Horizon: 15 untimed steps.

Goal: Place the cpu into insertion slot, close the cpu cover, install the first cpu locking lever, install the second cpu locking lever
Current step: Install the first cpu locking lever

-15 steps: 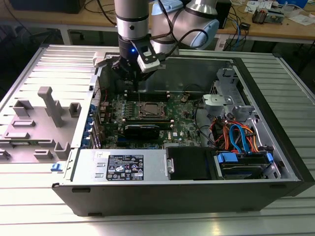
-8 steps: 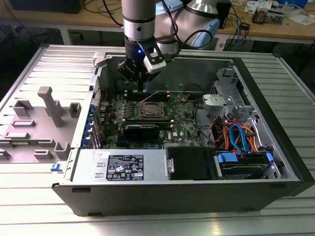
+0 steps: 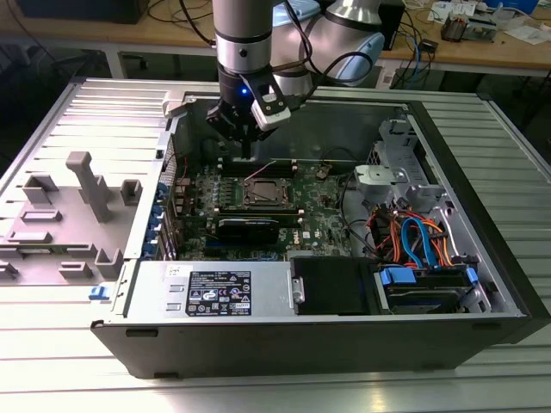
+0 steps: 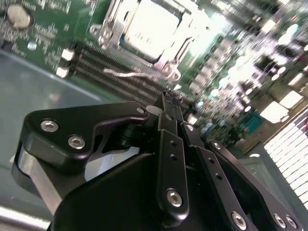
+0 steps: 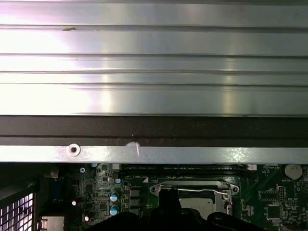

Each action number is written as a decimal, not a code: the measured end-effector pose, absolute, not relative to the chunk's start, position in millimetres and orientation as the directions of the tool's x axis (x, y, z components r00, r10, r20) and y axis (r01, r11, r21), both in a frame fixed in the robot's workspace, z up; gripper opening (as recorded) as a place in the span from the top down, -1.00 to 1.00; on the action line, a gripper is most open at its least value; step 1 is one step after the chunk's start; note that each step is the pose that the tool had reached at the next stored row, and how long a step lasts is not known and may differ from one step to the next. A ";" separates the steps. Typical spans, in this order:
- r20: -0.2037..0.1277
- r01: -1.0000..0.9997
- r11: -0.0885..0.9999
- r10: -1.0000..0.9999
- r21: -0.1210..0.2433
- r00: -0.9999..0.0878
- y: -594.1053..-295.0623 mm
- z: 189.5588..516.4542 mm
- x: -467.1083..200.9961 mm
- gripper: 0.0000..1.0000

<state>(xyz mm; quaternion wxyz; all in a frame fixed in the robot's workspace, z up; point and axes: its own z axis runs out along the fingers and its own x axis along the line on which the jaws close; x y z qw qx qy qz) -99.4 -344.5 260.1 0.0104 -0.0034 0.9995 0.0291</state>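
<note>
You are looking at one cpu, a flat square with a pale, smooth silver-grey top, sitting inside the insertion slot near the middle of the green motherboard. The cpu cover, a thin bright metal frame, is lying around the chip's edges so the pale top is showing through its window. One thin wire lever is sticking up and out from a corner of that frame; it is not latched. The gripper is hanging over the board just beside the socket, its two matte black fingers pressed together at the tips, and in the first wrist view its dark bulk is covering part of the socket's edge. Long dark memory slots are running between the gripper and the socket. One round coin cell is gleaming near the board's margin. In the exterior view the board is lying inside an open dark computer case, with a grey power supply bearing a black label along the wall nearest the camera and a tangle of orange and blue cables towards the exterior view's right. The case is resting on a ribbed aluminium table, where several grey plastic fixtures are standing on the exterior view's left.
</note>
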 end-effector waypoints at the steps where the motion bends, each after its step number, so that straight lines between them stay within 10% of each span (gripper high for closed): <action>1: -0.021 -0.007 0.998 -0.006 0.058 -1.000 -344.5 260.1 -99.5 0.79; 15: -0.021 -0.008 0.998 -0.006 0.058 -1.000 -345.5 259.1 -98.5 0.79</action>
